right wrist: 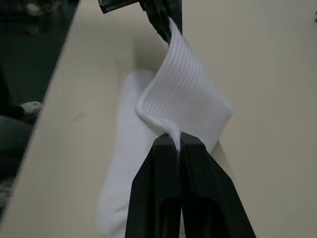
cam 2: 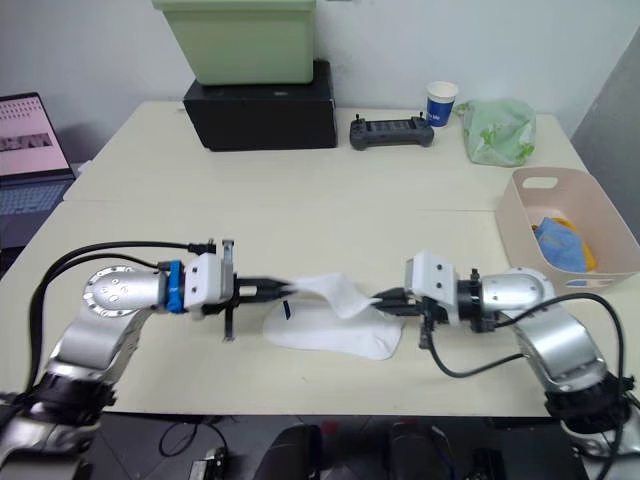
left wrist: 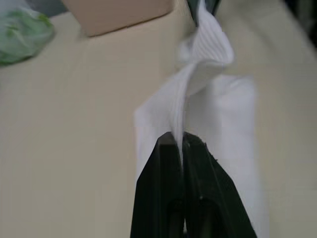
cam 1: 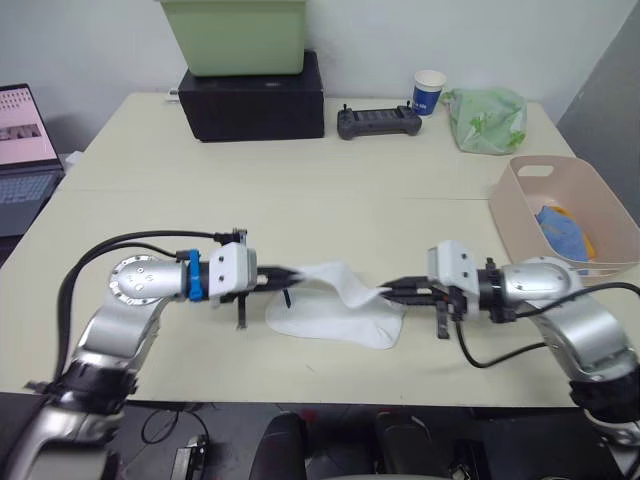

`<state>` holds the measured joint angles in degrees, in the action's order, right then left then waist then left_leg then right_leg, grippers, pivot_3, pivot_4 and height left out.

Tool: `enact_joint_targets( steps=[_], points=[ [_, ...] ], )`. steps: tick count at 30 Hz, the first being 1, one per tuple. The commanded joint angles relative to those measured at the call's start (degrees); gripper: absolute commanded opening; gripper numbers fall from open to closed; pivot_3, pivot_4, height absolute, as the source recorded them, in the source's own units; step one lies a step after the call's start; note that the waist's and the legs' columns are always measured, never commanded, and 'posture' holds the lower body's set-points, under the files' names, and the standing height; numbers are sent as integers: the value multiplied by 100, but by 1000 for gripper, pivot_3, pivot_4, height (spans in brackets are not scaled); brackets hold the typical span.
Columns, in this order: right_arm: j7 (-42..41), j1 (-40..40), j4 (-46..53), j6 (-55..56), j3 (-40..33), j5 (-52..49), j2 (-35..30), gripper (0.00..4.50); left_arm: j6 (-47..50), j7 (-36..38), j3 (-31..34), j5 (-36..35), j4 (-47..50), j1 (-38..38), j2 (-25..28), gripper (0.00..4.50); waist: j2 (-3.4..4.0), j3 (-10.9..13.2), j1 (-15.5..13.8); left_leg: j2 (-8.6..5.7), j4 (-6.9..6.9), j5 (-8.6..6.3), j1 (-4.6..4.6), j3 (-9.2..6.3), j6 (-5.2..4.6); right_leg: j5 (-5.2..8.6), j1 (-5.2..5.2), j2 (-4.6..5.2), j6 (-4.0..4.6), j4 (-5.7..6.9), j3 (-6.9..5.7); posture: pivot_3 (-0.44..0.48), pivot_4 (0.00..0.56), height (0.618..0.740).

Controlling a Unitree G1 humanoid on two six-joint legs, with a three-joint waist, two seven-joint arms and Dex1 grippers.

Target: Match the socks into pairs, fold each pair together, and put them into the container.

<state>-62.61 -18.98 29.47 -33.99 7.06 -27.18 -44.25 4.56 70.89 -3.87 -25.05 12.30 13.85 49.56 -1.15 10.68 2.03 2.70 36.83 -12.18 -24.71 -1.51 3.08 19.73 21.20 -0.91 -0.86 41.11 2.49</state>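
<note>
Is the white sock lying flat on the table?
No. Its upper layer is lifted between the left claw and right claw.

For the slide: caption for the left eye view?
Both grippers, left and right, pinch a white sock over the table.

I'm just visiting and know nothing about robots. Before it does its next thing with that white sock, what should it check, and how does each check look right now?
1. Left gripper holds the white sock: ok, jaws pinched on the fabric.
2. Right gripper holds the sock's other end: ok, jaws pinched on a fold.
3. Sock lifted between the grippers: ok, with another white layer flat on the table beneath.
4. Both white socks are together: cannot tell, the layers blend.
5. Pink container has room: ok, blue and orange fabric lies at one end.
6. Path to the container: ok, the green bag sits farther back.
</note>
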Motion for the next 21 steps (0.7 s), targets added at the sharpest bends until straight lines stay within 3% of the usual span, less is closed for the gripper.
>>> enact_joint_targets(
  steps=[1, 6, 10, 18, 21],
  points=[
    [101, 292, 714, -1317, -384, -1429, -164, 0, 1425, 231, 346, -812, 852, -551, 739, 36, 0, 0, -1, 2, -1, 0, 6, -2, 0, 0, -6, 0, 1, 0, -1, 0, 150, 740],
    [486, 527, 669, -2310, -410, -2332, -129, 0, 2733, 73, 394, -1376, 1070, -671, 1051, 36, 0, 1, -18, -4, -2, 0, 17, 4, -1, 6, -16, -1, -5, -1, 1, 0, 150, 740],
    [895, 472, 36, -2586, -287, -2439, 229, 0, 3025, 154, 91, -1157, 644, -357, 987, 36, -1, 0, -19, -5, -2, -1, 9, 6, -2, 5, -9, -4, -2, -6, 1, 0, 150, 740],
    [586, -103, -1281, -1826, 375, -1342, 369, 0, 2450, 402, -801, 24, -1025, 1094, 215, 36, -1, 0, -27, -11, 2, -1, -13, 14, -2, 3, 16, -30, 1, -5, -1, 0, 150, 740],
    [538, -329, -1520, -1713, 428, -1176, 454, 0, 2184, 589, -970, 343, -1373, 1314, 106, 36, -1, 0, -13, -11, 4, -1, -14, 15, -2, 2, 17, -35, 2, -5, -1, 0, 150, 740]
  ],
)
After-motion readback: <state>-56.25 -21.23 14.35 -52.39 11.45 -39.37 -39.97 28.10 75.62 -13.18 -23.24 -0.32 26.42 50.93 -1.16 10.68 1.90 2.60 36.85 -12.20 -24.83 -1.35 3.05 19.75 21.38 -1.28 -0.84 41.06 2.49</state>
